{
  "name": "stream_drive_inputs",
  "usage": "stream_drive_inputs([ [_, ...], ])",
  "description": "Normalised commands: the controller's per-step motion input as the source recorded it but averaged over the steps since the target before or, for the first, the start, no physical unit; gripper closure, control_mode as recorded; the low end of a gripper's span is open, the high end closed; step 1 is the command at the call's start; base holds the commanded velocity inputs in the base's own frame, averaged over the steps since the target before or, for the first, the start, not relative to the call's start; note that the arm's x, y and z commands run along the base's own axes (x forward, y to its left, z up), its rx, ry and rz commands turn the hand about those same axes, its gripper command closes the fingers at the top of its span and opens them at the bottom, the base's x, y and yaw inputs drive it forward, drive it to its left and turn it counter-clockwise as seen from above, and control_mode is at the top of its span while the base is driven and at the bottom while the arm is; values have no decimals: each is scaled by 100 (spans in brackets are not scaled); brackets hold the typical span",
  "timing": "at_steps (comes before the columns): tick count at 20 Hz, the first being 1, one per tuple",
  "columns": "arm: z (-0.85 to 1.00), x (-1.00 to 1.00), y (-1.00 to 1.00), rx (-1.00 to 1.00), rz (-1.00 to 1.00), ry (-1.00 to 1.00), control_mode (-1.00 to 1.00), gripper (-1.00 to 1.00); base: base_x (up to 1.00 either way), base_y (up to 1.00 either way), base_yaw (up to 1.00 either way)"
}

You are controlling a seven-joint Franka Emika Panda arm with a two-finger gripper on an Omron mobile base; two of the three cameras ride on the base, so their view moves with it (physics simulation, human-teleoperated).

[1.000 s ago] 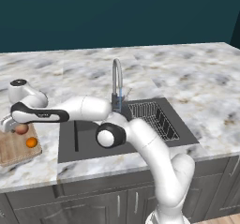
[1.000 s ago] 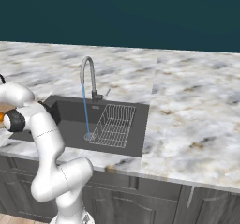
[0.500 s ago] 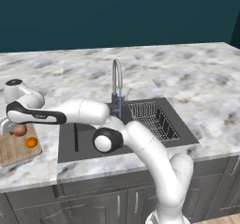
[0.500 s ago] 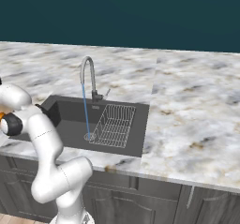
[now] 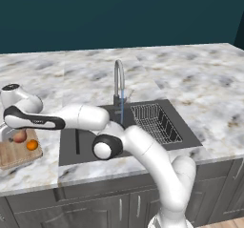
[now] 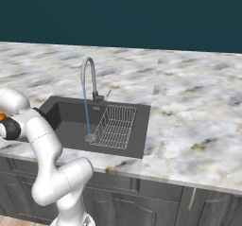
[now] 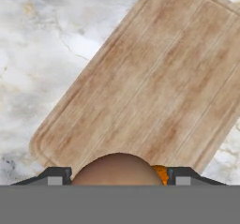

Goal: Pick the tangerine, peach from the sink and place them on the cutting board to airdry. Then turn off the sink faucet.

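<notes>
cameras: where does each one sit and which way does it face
Left base view: behind the arm's left, facing forward and down at the sink, faucet, cutting board, peach and tangerine; arm from lower right.
Right base view: behind its right, same sink; arm lower left.
Hand view: on the hand, facing down the tool at the board.
All share the board area; base views share the sink.

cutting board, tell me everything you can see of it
The light brown wooden rectangular cutting board has lengthwise grain stripes, rounded corners and a shallow groove inside its rim. It lies flat on the marbled grey-white counter, left of the dark grey sink. The small orange tangerine sits on it; the reddish-pink peach is held in the hand just above it.
</notes>
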Motion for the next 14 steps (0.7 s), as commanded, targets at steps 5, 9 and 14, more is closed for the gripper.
stream_drive_inputs([
  [5, -19, -7, 0, -1, 1, 1, -100, 100, 0, 0, 0],
  [9, -10, -14, 2, -1, 1, 3, -100, 100, 0, 0, 0],
  [14, -17, -7, 4, -1, 1, 3, -100, 100, 0, 0, 0],
])
